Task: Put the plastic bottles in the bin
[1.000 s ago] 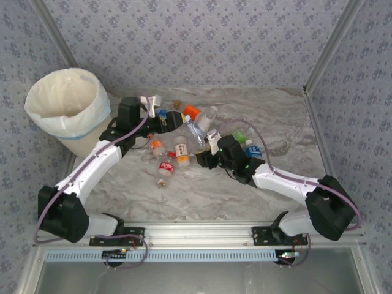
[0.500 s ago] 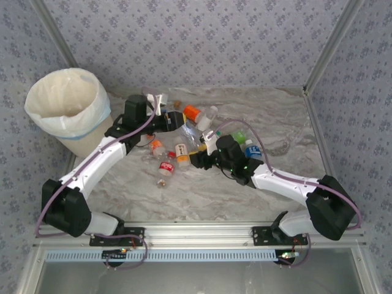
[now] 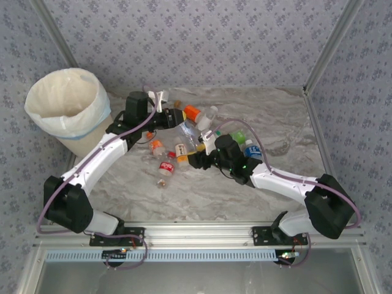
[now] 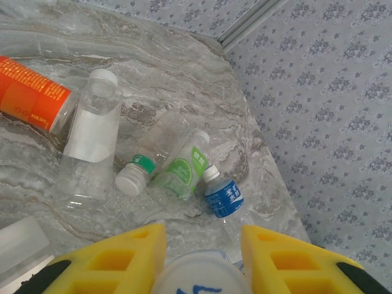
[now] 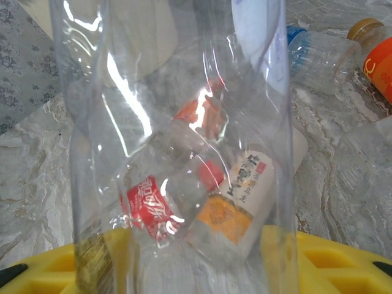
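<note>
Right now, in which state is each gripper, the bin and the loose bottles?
left gripper: around white-topped bottle, grip unclear
right gripper: around clear bottle
bin: upright, top open
orange-label bottle: lying down
green-label bottle: lying down, capped
blue-label bottle: lying down, capped

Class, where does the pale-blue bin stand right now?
In the top external view, the bin stands far left, by the table's back-left corner, left of the left arm.
</note>
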